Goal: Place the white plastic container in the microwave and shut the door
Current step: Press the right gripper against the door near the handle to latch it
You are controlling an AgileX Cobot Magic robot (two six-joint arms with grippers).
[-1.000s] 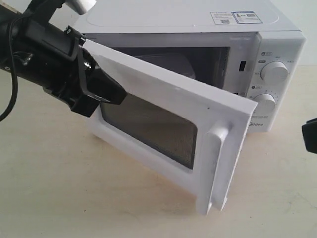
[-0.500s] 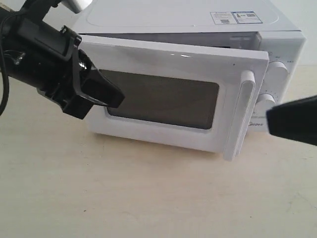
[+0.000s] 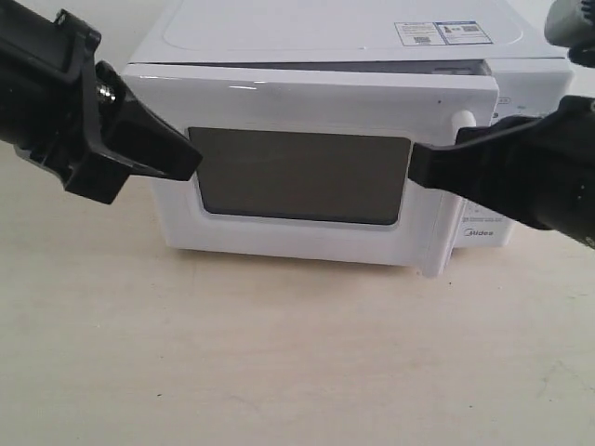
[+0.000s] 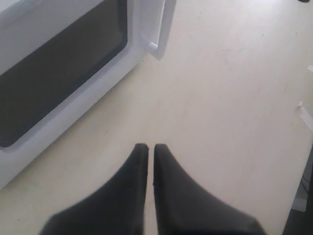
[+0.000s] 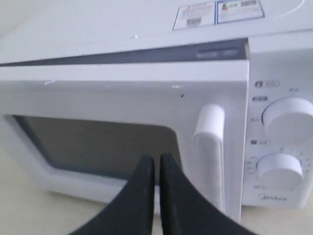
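The white microwave (image 3: 325, 32) has its door (image 3: 307, 104) swung almost to the body, with a thin dark gap (image 5: 146, 55) along the top. The white plastic container is hidden behind the door. My left gripper (image 3: 191, 158) is shut and empty, its tip by the left edge of the dark window (image 3: 302, 177). In the left wrist view the gripper (image 4: 148, 146) hangs over bare table beside the door (image 4: 58, 73). My right gripper (image 3: 416, 172) is shut and empty, pointing at the door just beside the bar handle (image 5: 209, 147); the right wrist view shows its tip (image 5: 157, 157) before the window.
The microwave stands on a cream table (image 3: 279, 353). Two round dials (image 5: 288, 120) sit on the panel right of the handle. Stickers (image 3: 442, 32) lie on the top. A dark object (image 4: 305, 196) shows at the table's edge in the left wrist view.
The door has swung from wide open to almost shut. My right gripper came in from the right to the door by the handle. My left arm drew back a little to the left.
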